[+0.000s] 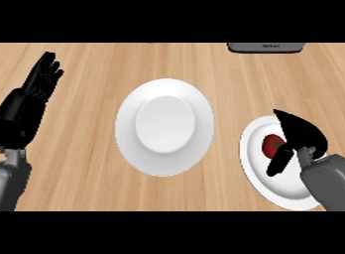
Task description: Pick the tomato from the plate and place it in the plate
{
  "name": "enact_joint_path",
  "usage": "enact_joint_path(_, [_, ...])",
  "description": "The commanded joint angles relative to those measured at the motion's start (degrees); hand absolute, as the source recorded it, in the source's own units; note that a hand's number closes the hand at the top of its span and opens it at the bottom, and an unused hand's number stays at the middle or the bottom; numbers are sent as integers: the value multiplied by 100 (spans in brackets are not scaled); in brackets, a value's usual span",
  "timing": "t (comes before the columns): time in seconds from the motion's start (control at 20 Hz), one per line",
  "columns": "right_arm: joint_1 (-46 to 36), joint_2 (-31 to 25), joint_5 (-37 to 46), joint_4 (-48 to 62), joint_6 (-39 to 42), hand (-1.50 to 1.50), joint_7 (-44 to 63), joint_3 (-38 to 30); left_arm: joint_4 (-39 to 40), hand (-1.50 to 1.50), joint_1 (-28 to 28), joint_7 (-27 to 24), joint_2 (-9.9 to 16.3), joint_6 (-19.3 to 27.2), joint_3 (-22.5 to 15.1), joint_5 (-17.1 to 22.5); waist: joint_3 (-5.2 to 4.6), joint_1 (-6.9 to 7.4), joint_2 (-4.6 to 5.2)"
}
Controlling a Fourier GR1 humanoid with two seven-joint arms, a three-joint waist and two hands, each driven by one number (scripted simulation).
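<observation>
The right hand hovers with fingers spread, holding nothing, the tomato lying between thumb and fingers on the smaller plate; closing off-centre could roll it away from the large plate.

The wooden counter carries two white plates: a large plate at centre and a smaller plate at right. A dark grey object sits at the far edge.
</observation>
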Motion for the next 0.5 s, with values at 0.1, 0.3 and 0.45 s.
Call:
enact_joint_path(0.1, [-31,661,329,538,123,-150,-120,-101,-301,0,-83,437,67,-237,312,135,0,20,-1])
enact_joint_path(0.3, [133,512,646,896,252,-150,-641,-405,64,0,-238,293,-15,-447,438,38,-1,-4,1])
enact_joint_path(0.45, [538,629,894,662,121,-150,-588,-375,-268,0,-283,509,-298,-149,218,-275,0,-15,-5])
